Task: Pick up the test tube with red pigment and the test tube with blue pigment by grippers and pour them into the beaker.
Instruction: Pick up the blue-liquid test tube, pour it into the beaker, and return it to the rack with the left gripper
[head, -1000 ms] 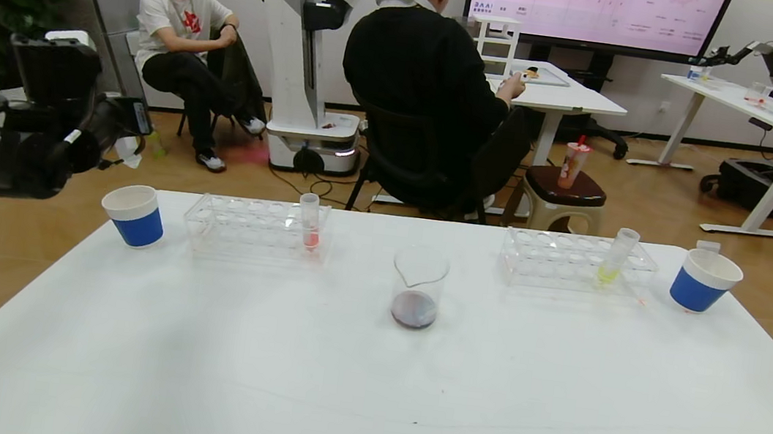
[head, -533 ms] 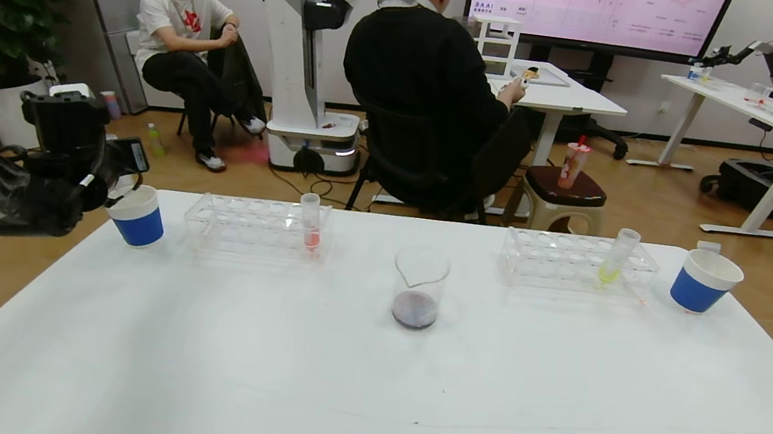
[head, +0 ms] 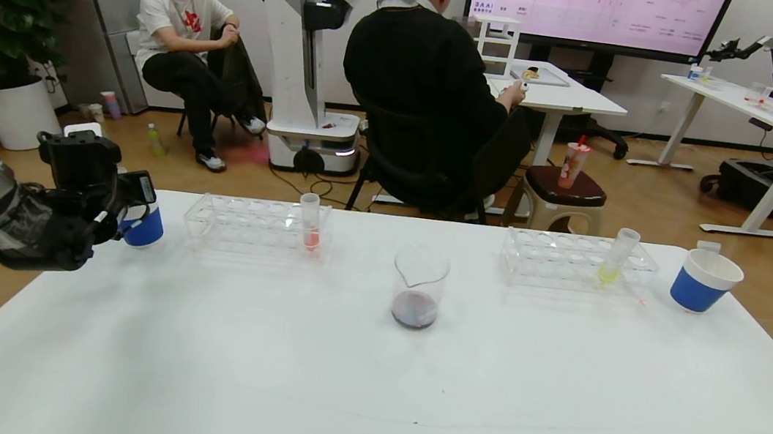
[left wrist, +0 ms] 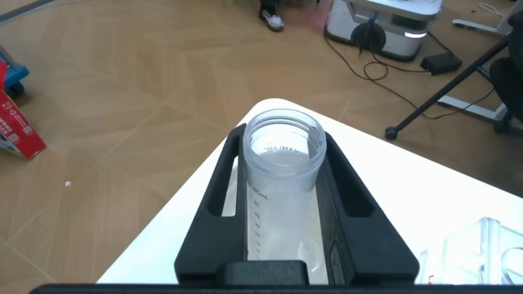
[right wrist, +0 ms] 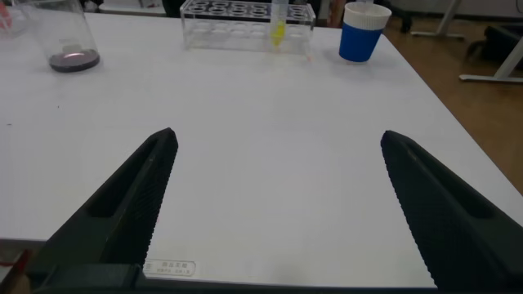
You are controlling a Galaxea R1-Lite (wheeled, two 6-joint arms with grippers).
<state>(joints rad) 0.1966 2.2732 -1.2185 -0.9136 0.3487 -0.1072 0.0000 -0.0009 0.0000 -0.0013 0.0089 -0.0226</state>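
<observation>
The big white table (head: 365,391) held everything, and the beaker (head: 419,287) stood near the middle of it with dark purple liquid at the bottom. Left of the beaker, the left gripper (left wrist: 282,192) hovered over the table's corner, by a blue paper cup (head: 143,230); its black fingers (left wrist: 214,196) were closed on a clear, empty-looking tube (left wrist: 282,184). The right gripper (right wrist: 278,208) hung low over the table, well right of the beaker, its fingers spread wide apart and holding nothing. Behind the beaker, to its left, a clear rack (head: 254,226) held a tube of orange-red liquid (head: 310,224).
</observation>
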